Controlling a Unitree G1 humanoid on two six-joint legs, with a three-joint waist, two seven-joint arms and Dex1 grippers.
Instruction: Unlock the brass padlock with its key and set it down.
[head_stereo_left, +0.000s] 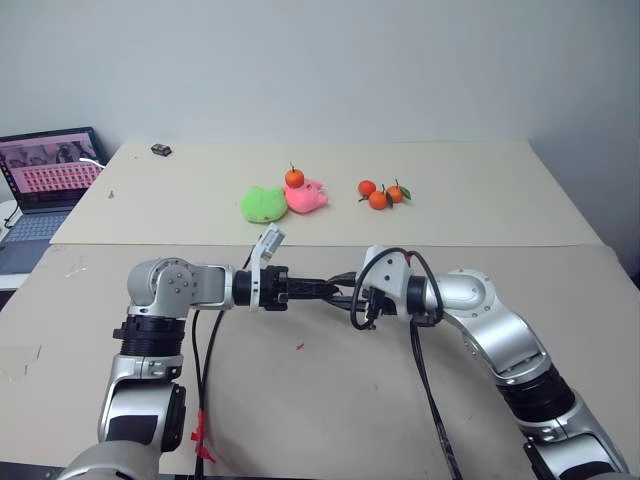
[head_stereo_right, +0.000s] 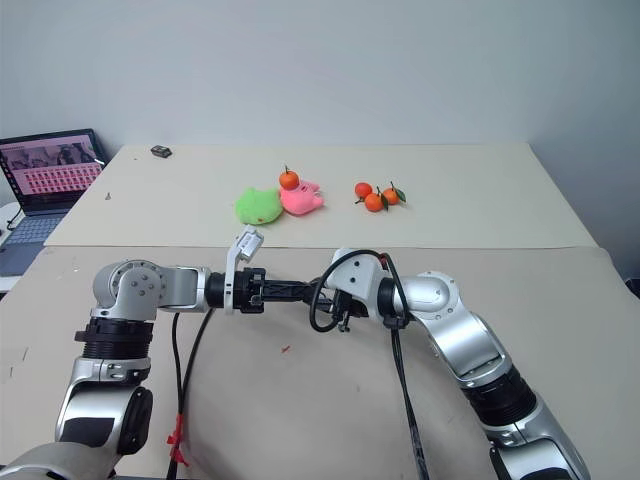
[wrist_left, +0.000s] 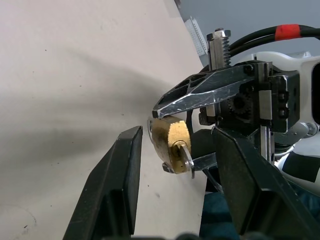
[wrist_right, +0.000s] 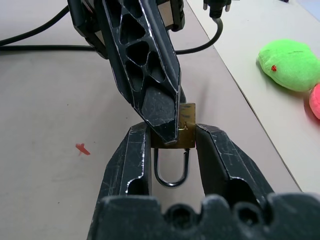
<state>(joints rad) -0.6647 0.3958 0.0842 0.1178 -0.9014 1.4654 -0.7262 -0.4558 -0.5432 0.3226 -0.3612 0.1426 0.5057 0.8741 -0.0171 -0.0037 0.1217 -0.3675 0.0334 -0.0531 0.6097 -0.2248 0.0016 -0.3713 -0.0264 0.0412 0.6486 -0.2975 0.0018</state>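
The brass padlock (wrist_right: 187, 127) is held above the near table (head_stereo_left: 330, 400), with my right gripper (wrist_right: 172, 132) shut on its square body and its silvery shackle (wrist_right: 171, 172) pointing back toward the right wrist. The key (wrist_left: 186, 159) sticks out of the padlock's (wrist_left: 170, 140) keyhole end. My left gripper (wrist_left: 176, 135) reaches in from the left, and its two black fingers (wrist_left: 125, 165) stand open on either side of the key without touching it. In the left eye view the two grippers meet tip to tip (head_stereo_left: 345, 290) above the near table.
On the far table lie a green plush (head_stereo_left: 263, 204), a pink plush (head_stereo_left: 307, 196) with an orange (head_stereo_left: 293, 177) on it, three small oranges (head_stereo_left: 378, 194) and a small dark object (head_stereo_left: 161, 149). A laptop (head_stereo_left: 45, 170) stands at the left. A red speck (head_stereo_left: 300, 347) lies under the grippers.
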